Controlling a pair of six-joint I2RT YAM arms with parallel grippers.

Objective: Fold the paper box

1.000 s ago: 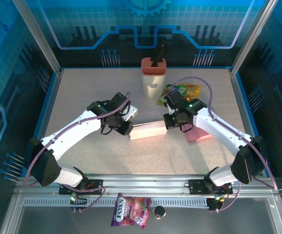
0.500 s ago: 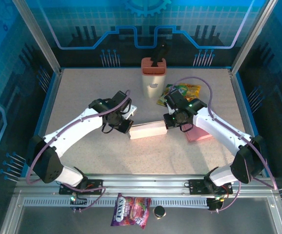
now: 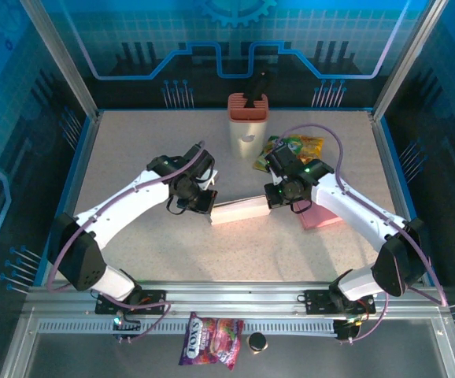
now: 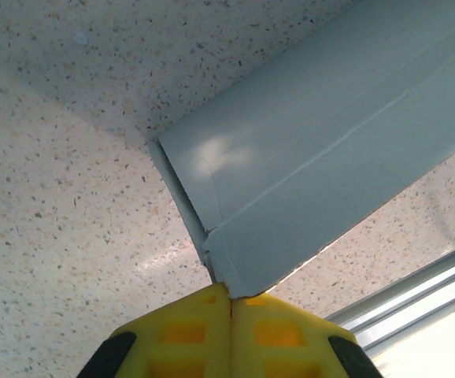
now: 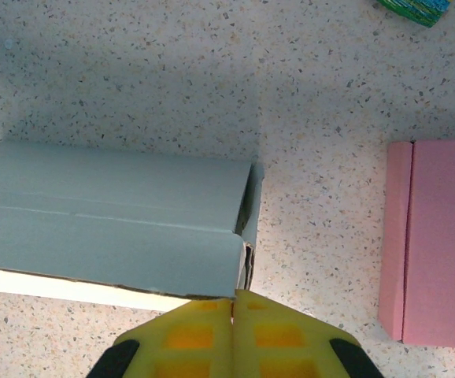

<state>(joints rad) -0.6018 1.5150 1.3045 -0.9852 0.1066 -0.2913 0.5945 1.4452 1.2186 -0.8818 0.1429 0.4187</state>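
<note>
Box point(image 3: 239, 211) lies mid-worktop point(image 3: 133, 150) between the arms; left claw point(image 4: 229, 291) and right claw point(image 5: 233, 298), both pinched shut, touch its end corners; end-flap folding appears underway; next likely needs pressing flaps flush.

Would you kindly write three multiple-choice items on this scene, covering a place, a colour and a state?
1. The flat pink paper box lies where relative to the long pale paper box? A left B right C on top
2. The left hand's fingertips are: A yellow B red C black
3. The right hand is: A wide open B shut C holding a bottle
1 B, it sits to the right in the top view; 2 A, the wrist view shows yellow; 3 B, its fingertips meet.
</note>
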